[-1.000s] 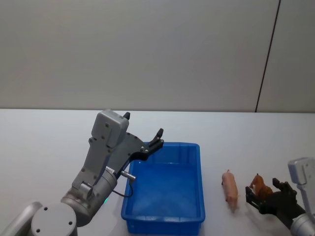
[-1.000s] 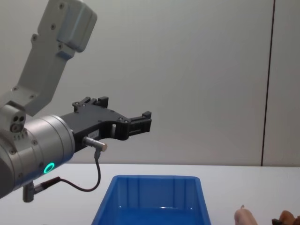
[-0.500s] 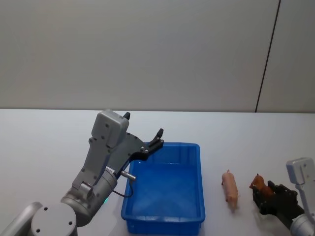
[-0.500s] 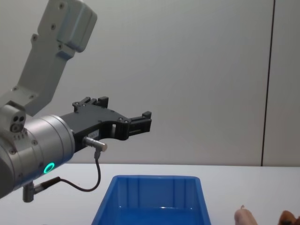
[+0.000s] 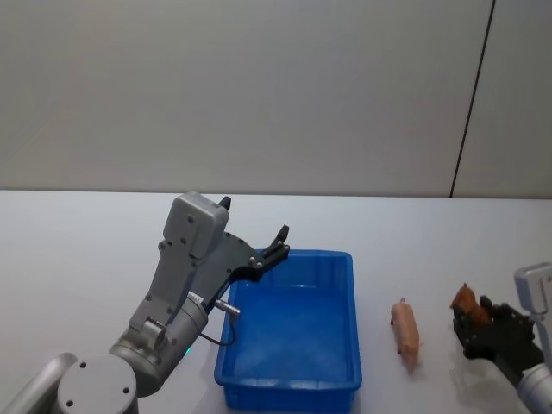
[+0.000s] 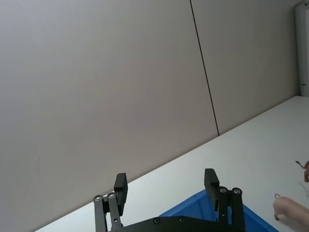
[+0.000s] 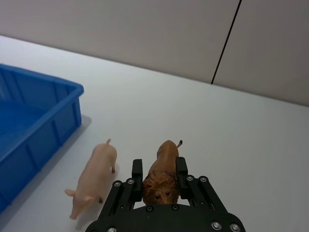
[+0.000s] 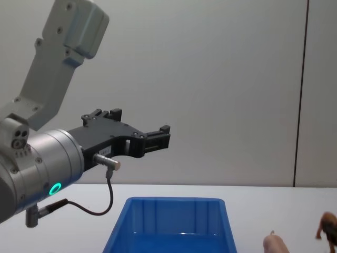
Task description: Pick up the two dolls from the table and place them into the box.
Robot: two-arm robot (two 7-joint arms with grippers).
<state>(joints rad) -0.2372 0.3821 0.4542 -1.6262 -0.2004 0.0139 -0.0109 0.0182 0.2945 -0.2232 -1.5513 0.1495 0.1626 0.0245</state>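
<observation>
Right at our right gripper [image 7: 159, 175], we saw the two black fingers [image 7: 137, 170] closed against the flanks of the reddish-brown doll [image 7: 163, 162], its maned face turned back toward the wrist and its tail pointing away. In the head view that gripper [image 5: 477, 321] sat low at the right edge with the brown doll [image 5: 464, 299] at its tip, held a little above the white table [image 5: 86, 246], and the chest view caught the doll [image 8: 327, 224] at its right edge.

Just beside it on the left lay the pale pink doll [image 7: 94, 176], resting on the tabletop between the held doll and the blue box [image 7: 53, 126] and touching neither.

Farther left, the box [image 5: 349, 297] stood on the table with nothing in it that we could see. Our left gripper [image 8: 139, 122] hung raised over the box's far left corner, its fingers [image 6: 120, 182] spread well apart and holding nothing.
</observation>
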